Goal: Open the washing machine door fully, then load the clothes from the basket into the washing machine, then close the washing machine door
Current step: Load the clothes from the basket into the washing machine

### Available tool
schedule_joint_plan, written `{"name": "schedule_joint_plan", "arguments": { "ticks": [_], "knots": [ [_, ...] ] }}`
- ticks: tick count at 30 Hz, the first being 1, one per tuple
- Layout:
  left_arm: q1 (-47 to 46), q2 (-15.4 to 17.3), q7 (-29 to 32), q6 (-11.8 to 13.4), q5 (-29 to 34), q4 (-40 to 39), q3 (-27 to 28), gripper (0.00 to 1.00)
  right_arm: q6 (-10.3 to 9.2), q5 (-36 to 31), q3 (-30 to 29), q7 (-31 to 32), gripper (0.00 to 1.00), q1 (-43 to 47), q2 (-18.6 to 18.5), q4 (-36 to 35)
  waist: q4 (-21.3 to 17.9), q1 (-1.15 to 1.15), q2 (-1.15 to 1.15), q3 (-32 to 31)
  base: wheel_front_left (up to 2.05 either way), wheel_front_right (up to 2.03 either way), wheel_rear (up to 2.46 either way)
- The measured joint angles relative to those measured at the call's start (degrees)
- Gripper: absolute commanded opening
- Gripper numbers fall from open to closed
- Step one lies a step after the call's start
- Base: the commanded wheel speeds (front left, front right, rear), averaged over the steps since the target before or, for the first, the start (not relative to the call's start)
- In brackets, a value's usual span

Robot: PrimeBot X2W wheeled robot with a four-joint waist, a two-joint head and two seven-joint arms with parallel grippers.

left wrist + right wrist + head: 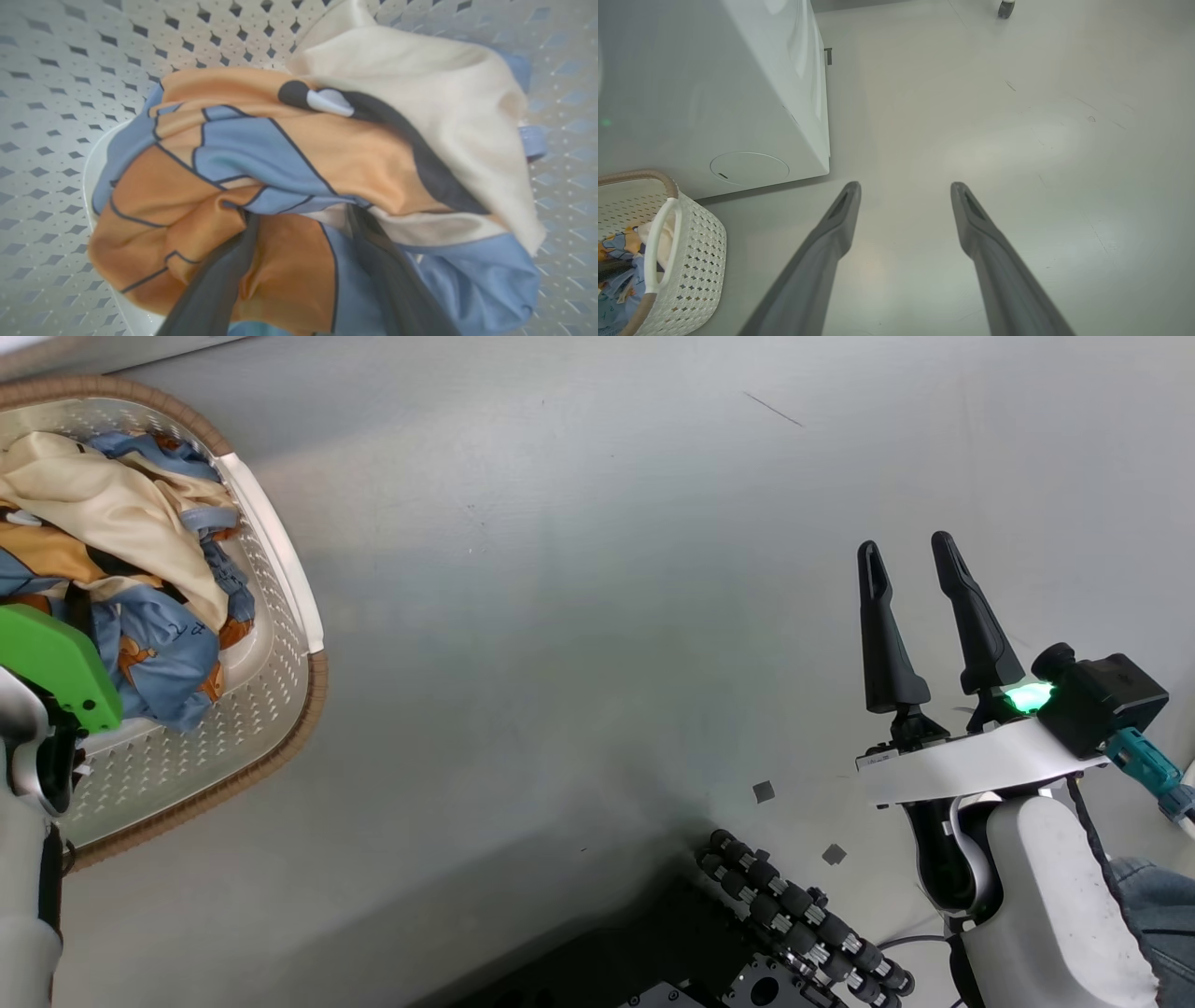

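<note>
The cream perforated basket [280,644] with a brown rim stands on the floor at the upper left of the head view. It holds the clothes [140,569], which are blue, orange and cream. In the left wrist view my left gripper [301,217] is open. Its dark fingers [219,275] are pushed down into the clothes [289,154], with an orange fold between them. My right gripper [907,549] hangs open over bare floor, far right of the basket, holding nothing. The white washing machine [738,93] stands behind the basket [691,261]. Its door is out of view.
My left arm's green cover [56,663] overlaps the basket's near side. My dark base with black rollers [803,915] sits at the bottom centre, with small grey squares [764,791] on the floor beside it. Blue denim [1158,905] shows at the right edge. A caster wheel [1005,7] stands far off.
</note>
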Motion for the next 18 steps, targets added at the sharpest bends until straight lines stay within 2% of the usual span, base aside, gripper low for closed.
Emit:
{"name": "schedule_joint_plan", "arguments": {
  "ticks": [13,14,15,16,18],
  "knots": [
    [-4.25,0.14,1.57,0.01,1.76,2.88,-2.04,1.0,0.0,0.08,-1.24,0.0,1.0,1.46,-0.04,-0.55,0.42,0.0,0.0,0.85,0.0,0.0,0.0],
    [-4.44,0.14,1.69,0.01,1.96,3.18,-2.26,0.88,0.0,0.08,-1.29,0.0,1.0,1.46,-0.04,-0.64,0.45,0.0,0.0,0.89,0.0,0.0,0.0],
    [-4.63,0.14,1.69,0.01,2.26,3.48,-2.43,0.49,0.0,0.08,-1.33,0.0,1.0,1.46,-0.05,-0.67,0.48,0.0,0.0,0.93,0.0,0.0,0.0],
    [-4.75,0.14,1.69,0.01,2.64,3.71,-2.65,0.41,0.0,0.08,-1.36,0.0,1.0,1.46,-0.05,-0.7,0.51,0.0,0.0,0.97,0.0,0.0,0.0],
    [-5.19,0.18,1.68,0.01,3.81,4.11,-3.68,0.11,0.0,0.08,-1.45,0.0,1.0,1.46,-0.07,-0.73,0.57,0.0,0.0,1.06,0.0,0.0,0.0]
  ]
}}
